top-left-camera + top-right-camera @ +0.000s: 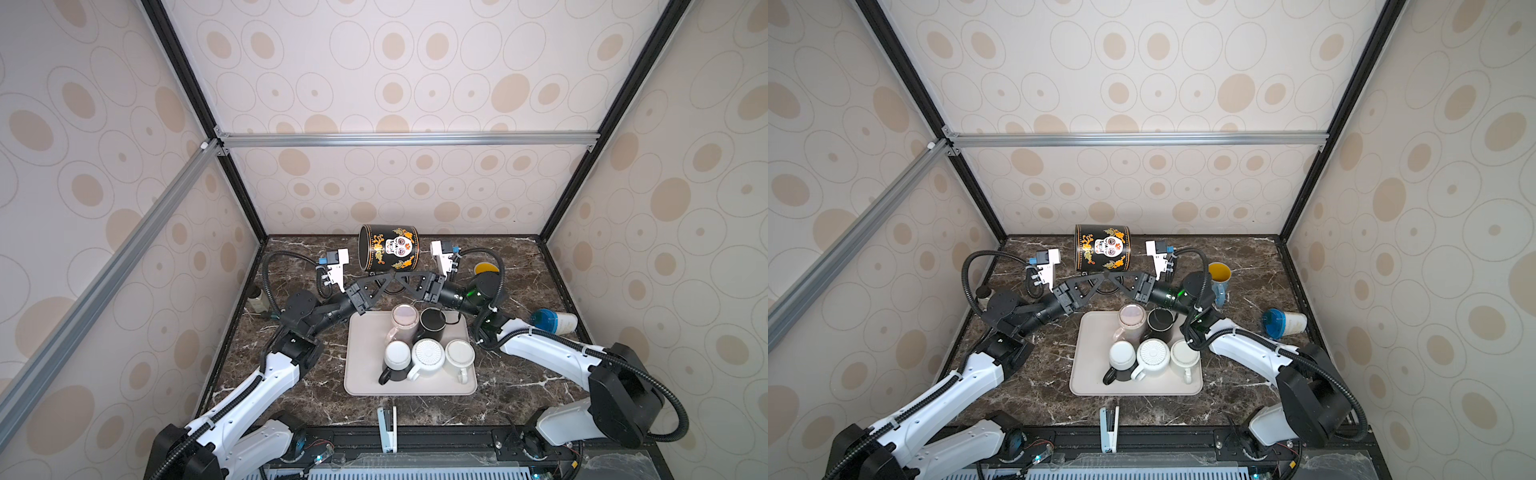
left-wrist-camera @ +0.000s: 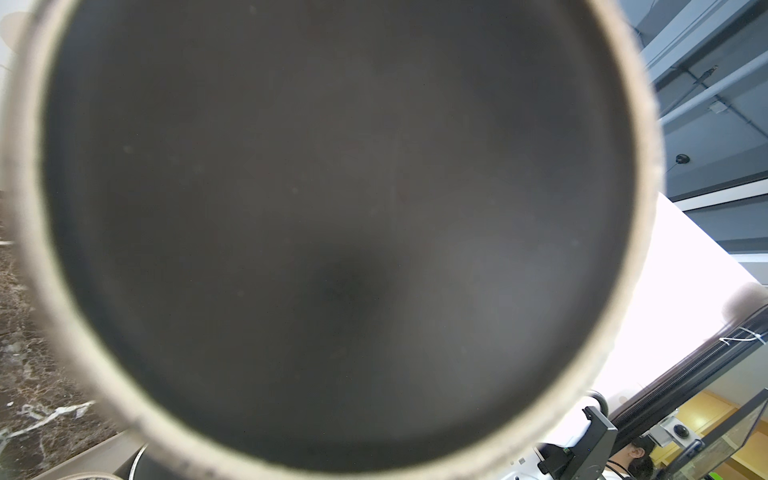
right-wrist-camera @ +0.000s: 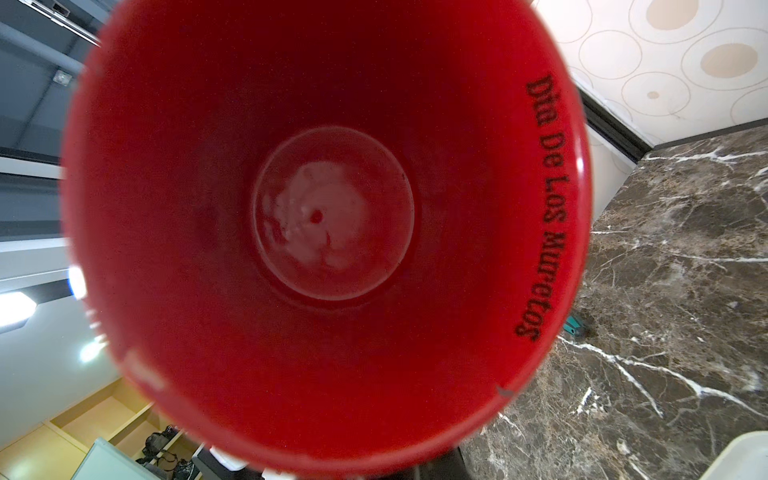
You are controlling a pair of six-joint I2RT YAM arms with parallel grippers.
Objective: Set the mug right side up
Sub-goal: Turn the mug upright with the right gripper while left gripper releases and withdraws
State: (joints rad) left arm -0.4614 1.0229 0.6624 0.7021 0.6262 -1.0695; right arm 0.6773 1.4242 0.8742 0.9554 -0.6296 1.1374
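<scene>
Mug [image 1: 388, 248] hangs on its side in the air over the back of the bench [image 1: 532, 266], its black wall with the skull print turned up toward the top views [image 1: 1102, 247]. It is clear of the tray [image 1: 361, 374] and sits between my two wrist cameras.

My left gripper [image 1: 385, 279] and my right gripper [image 1: 405, 277] meet tip to tip just under the mug, both pinched narrow on its lower side. I cannot make out the handle itself behind my fingers.

From my left wrist I see only the mug's dark base [image 2: 332, 232] inside a pale ring, filling almost the whole view. From my right wrist I look straight into its red inside [image 3: 328, 216], with black lettering along the wall near the rim. So the mouth faces my right arm and the base faces my left.

On the tray stand five cups [image 1: 428, 355], all of them bottom up. To the right of my right arm stands a cup with a yellow inside [image 1: 1220, 272], and a cup with a blue lid [image 1: 555, 321] lies on its side farther right. A stapler [image 1: 387, 428] sits at the front edge.
</scene>
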